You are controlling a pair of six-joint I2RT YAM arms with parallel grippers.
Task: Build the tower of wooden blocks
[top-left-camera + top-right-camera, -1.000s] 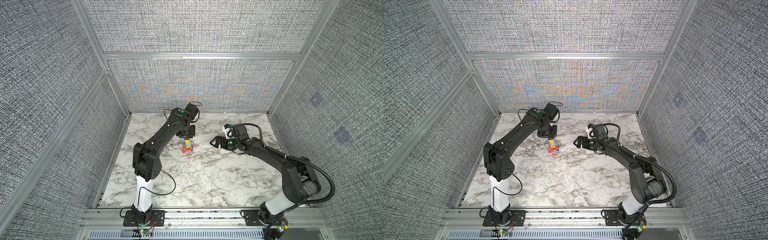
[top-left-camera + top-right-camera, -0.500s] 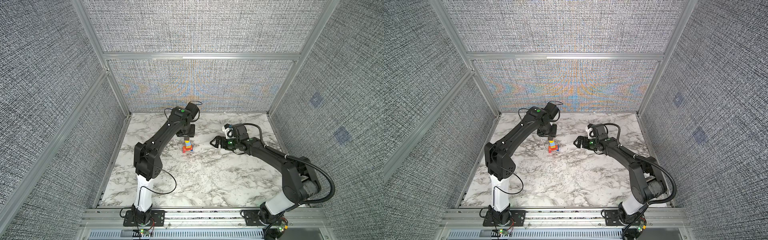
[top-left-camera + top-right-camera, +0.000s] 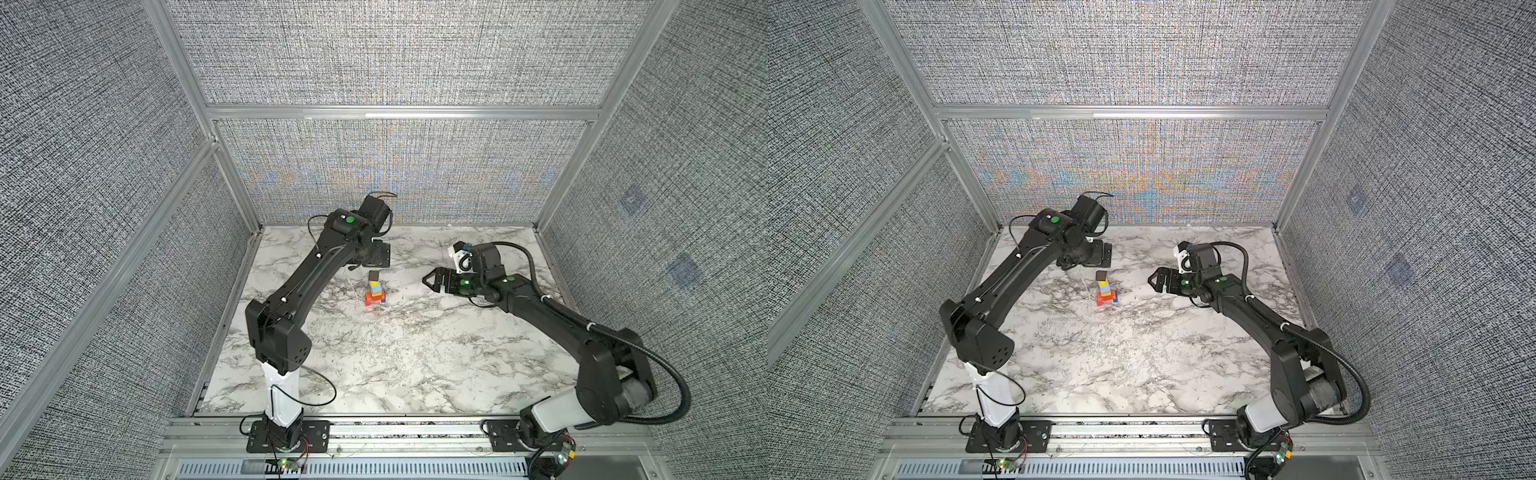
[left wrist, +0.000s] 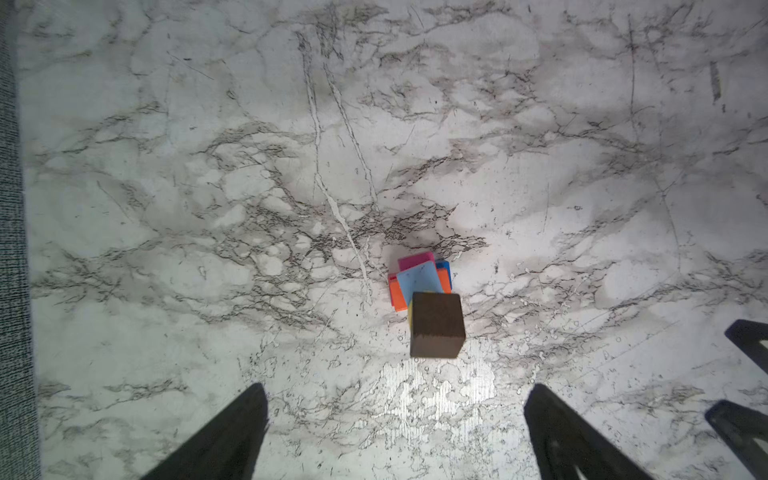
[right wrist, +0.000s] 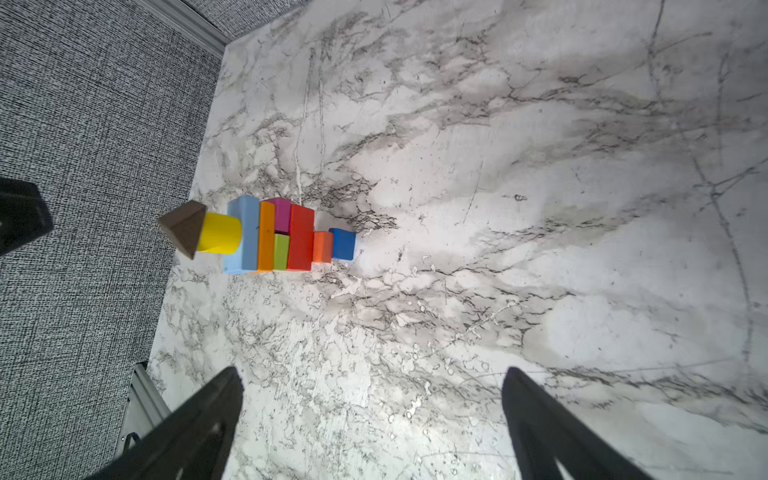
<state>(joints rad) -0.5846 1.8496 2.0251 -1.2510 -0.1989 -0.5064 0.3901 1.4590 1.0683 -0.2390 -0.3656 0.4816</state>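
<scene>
The marble worktop (image 3: 415,353) fills the floor of the grey-walled cell. The left arm (image 3: 299,291) reaches from its base at the near edge toward the far side, and the right arm (image 3: 552,316) stretches in from the right.

The left tool (image 4: 397,388) hangs above the worktop just behind the tower, pointing down. Its jaws stand wide apart with nothing between them. The right tool (image 5: 372,372) hovers low to the right of the tower, aimed at it but apart from it. Its jaws are also spread wide and empty.

The tower (image 3: 375,291) stands upright on the far middle of the worktop, between the two tools and touched by neither.

In the right wrist view its layers read from the base up. A blue block (image 5: 344,244) and a small orange block (image 5: 322,247) sit lowest, then a red slab (image 5: 301,239). Magenta (image 5: 282,214) and lime (image 5: 281,251) blocks lie side by side above it. Next come an orange slab (image 5: 266,237), a light blue slab (image 5: 243,232) and a yellow cylinder (image 5: 222,239). The brown block (image 5: 183,228) sits on top.
</scene>
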